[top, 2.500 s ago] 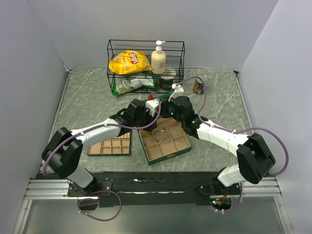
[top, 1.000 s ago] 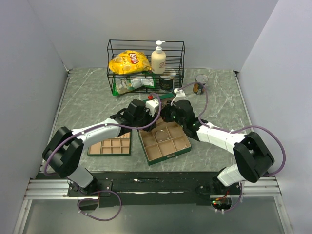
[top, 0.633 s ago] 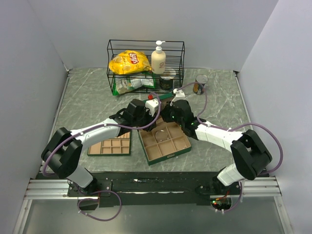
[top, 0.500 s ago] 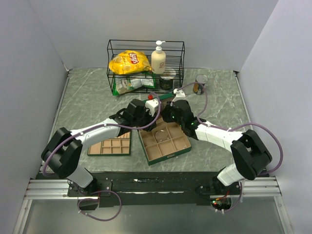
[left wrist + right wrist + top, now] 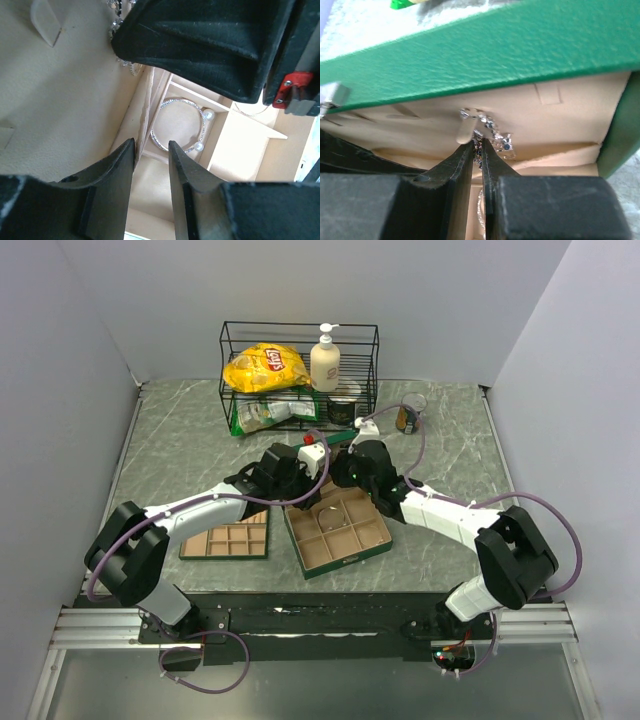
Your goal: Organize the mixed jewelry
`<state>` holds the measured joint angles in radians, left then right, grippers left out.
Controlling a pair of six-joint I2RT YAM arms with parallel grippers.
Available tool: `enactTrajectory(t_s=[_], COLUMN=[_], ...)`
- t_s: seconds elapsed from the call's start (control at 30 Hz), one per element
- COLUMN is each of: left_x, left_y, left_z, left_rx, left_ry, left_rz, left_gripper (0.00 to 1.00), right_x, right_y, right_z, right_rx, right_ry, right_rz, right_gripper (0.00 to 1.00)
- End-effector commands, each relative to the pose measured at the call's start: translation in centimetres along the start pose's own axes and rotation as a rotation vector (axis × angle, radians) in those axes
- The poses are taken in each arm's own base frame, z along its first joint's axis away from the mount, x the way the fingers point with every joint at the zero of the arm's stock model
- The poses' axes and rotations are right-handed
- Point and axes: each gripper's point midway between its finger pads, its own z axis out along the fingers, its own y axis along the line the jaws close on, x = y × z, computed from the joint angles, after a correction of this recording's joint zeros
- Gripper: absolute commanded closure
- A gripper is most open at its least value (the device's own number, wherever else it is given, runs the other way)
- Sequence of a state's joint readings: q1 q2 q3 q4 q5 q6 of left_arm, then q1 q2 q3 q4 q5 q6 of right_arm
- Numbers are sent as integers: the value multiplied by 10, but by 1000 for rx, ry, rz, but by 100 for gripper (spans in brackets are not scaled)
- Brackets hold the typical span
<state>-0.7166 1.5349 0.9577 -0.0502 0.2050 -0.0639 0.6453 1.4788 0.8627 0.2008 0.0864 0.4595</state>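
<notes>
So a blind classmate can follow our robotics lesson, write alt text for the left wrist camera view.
A silvery bangle with two pearl-like beads lies in a tan compartment of the box, seen between the parted black jaws of the left gripper. The black right arm fills the top of the view, with a sparkly chain peeking out beside it.

top external: looking down on the whole table (image 5: 180,450) from afar.
wrists: both peering closely into the green box (image 5: 495,50).
</notes>
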Motion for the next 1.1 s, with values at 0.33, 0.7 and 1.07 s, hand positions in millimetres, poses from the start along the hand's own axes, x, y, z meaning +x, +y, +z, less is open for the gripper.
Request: enactTrajectory(t_s=[0.33, 0.7, 1.07], left_x=[-3, -3, -4], left_y=[-22, -23, -19], left_z=[-4, -5, -7], left_rx=[98, 104, 75], left_ry=[-8, -12, -16], left_rz=[17, 19, 13], left_gripper=[63, 63, 61], right_x=[-10, -2, -18], right_y=[9, -7, -21], right_z=[11, 10, -21], right_rx=[-30, 36, 96], right_ry=[-48, -54, -126], right_rz=[44, 30, 13], right_gripper=[81, 72, 68])
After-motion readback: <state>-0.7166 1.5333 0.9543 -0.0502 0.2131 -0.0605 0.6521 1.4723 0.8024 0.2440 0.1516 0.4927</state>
